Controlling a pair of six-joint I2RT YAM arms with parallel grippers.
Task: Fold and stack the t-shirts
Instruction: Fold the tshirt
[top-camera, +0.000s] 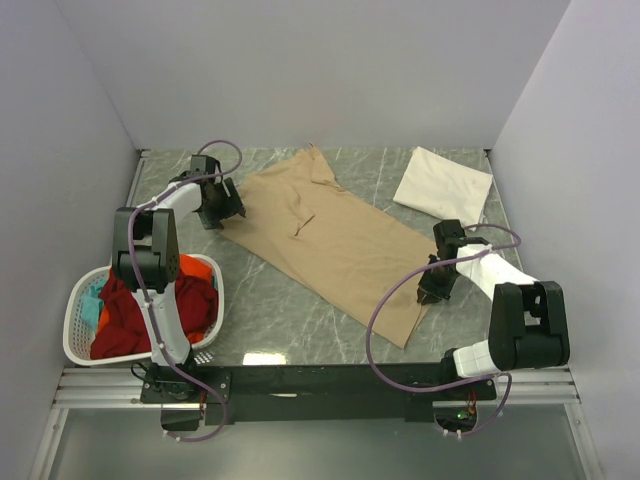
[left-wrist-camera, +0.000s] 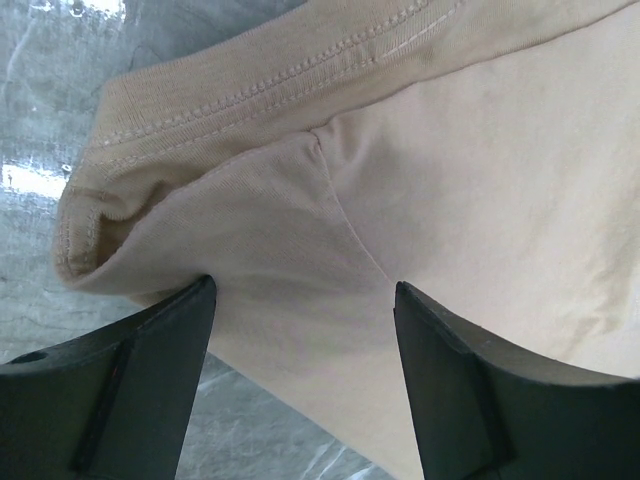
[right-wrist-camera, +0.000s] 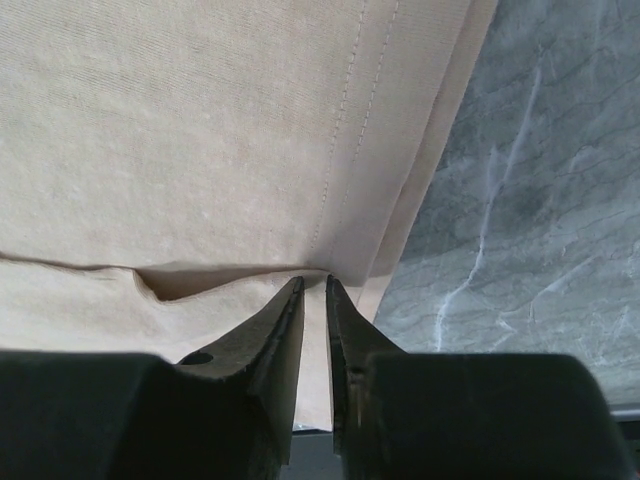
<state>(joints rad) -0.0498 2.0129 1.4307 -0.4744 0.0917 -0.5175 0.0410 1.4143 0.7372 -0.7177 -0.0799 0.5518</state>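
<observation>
Tan shirt (top-camera: 325, 240): lying spread flat and slantwise across the middle of the table (top-camera: 300, 325), with its collar end pointing to the far side and its hem to the near right.
Left pincer (top-camera: 225, 213): hanging at the tan shirt's far-left sleeve, jaws spread wide. The wrist view is showing the sleeve's stitched cuff and seam in the gap between the fingers. I cannot tell whether the tips are touching the cloth.
Right pincer (top-camera: 432, 292): sitting low at the tan shirt's right edge, close to the hem corner. Its fingers are standing almost together and pinching a small raised pucker of the tan cloth, just beside the double row of hem stitching. Bare table is showing right next to that edge.
White shirt (top-camera: 443, 183): lying folded as a flat rectangle at the far right of the table, apart from the tan shirt.
Basket (top-camera: 74, 322): standing at the near left beside the left arm, holding a heap of shirts.
Red shirt (top-camera: 125, 320): filling most of the basket.
Orange shirt (top-camera: 197, 268): showing at the basket's far-right side.
Teal shirt (top-camera: 93, 293): peeking out at its far-left side.
</observation>
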